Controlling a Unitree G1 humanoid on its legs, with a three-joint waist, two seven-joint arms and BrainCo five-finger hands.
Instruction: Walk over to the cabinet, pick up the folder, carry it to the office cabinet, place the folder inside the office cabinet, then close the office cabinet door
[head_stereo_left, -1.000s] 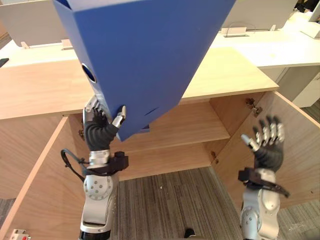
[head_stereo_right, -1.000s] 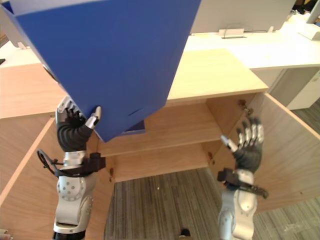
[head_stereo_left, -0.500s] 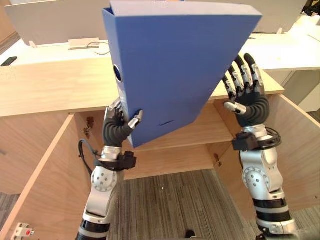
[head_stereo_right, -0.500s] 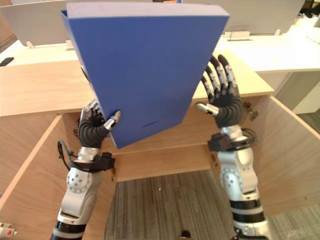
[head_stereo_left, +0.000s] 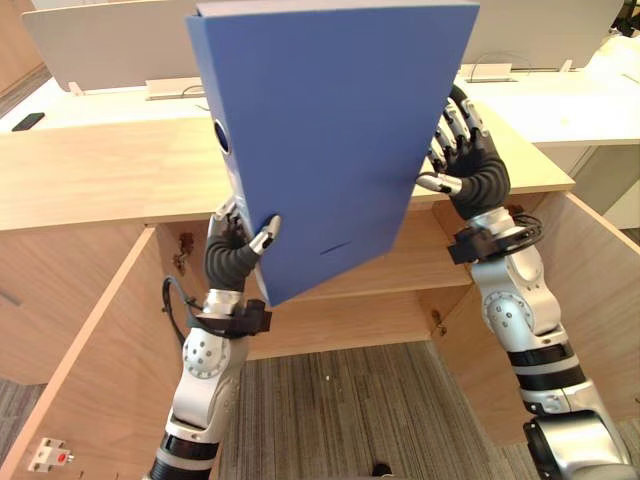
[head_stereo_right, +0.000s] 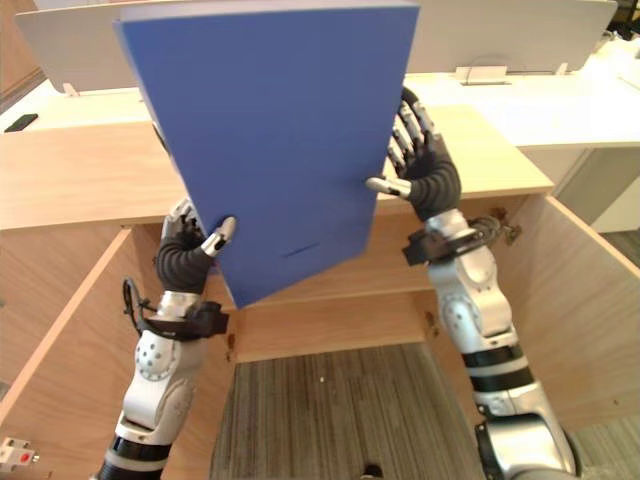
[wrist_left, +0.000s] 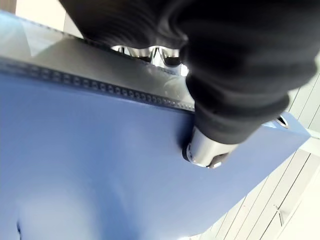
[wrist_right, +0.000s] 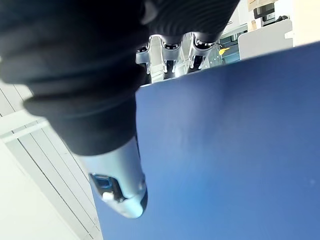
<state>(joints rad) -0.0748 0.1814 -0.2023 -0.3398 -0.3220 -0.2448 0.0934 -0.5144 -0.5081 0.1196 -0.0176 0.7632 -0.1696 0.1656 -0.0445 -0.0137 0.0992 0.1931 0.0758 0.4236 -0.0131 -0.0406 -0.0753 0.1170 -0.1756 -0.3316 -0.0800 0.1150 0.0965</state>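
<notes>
Your left hand (head_stereo_left: 232, 262) is clamped on the blue folder (head_stereo_left: 330, 140). Its thumb is on the front cover and its fingers are curled behind the spine at the low corner. The folder is upright with a slight tilt, held up between your two hands, and the spine's ring hole is just above the left hand. Your right hand (head_stereo_left: 478, 175) is at the opposite edge. Its fingers are straight and spread along that edge, with the thumb tip touching the cover. The office cabinet (head_stereo_left: 100, 180) is below and beyond both hands, both doors open. The left door (head_stereo_left: 90, 370) is outboard of the left hand, the right door (head_stereo_left: 600, 300) outboard of the right. The cabinet's shelf (head_stereo_left: 400, 262) is below the right hand.
</notes>
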